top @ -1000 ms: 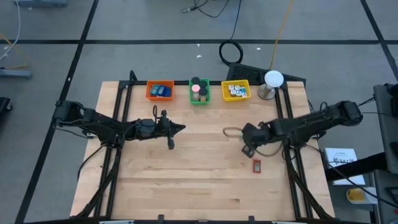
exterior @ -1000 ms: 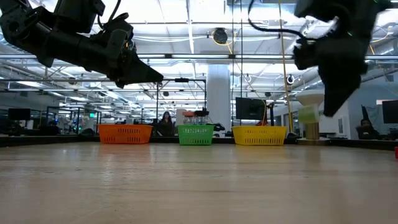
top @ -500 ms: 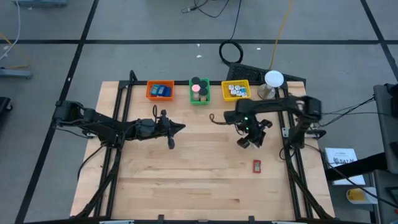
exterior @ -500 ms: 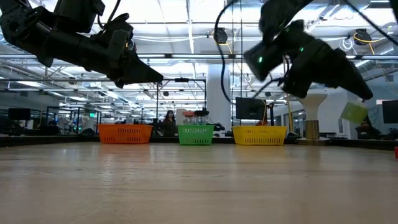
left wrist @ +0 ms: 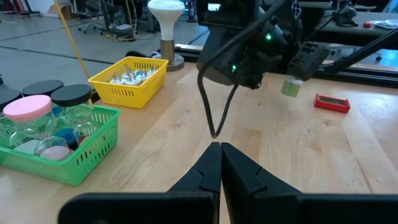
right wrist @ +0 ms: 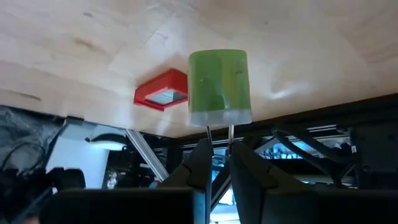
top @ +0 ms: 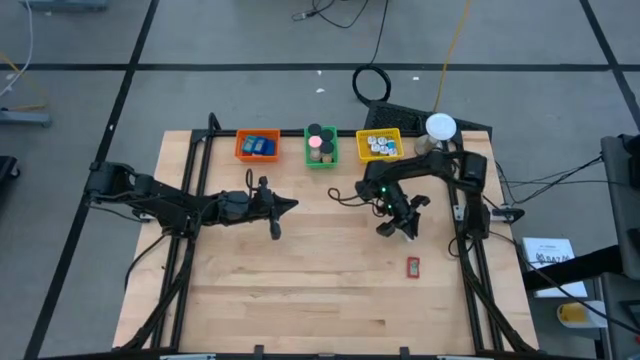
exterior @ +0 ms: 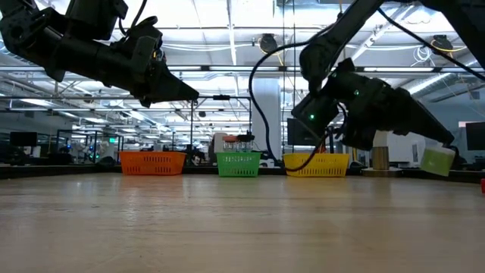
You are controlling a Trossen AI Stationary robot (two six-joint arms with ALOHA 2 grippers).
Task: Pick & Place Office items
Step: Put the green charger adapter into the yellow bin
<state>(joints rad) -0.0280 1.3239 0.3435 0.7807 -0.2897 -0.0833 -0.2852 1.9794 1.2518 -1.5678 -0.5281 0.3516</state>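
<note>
A small green cylindrical piece [right wrist: 219, 87] hangs above the wooden surface [top: 320, 290], clamped at its pale end by the right pincer [right wrist: 216, 148], whose fingers are nearly closed on it. A red block [top: 412, 266] lies on the surface just beyond, near the right edge. The left pincer [left wrist: 220, 163] hovers over the surface's left-middle, fingers pressed together, empty. Orange [top: 257, 146], green [top: 320, 146] and yellow [top: 379, 146] bins line the far edge.

green piece [right wrist: 220, 87]: its kind cannot be told; the right gripper [right wrist: 216, 148] grips only a thin part at its base.
red block [exterior: 483, 181]: cut off by the low view's edge, beyond that gripper.
yellow bin [top: 379, 146]: contents too small to tell.
</note>
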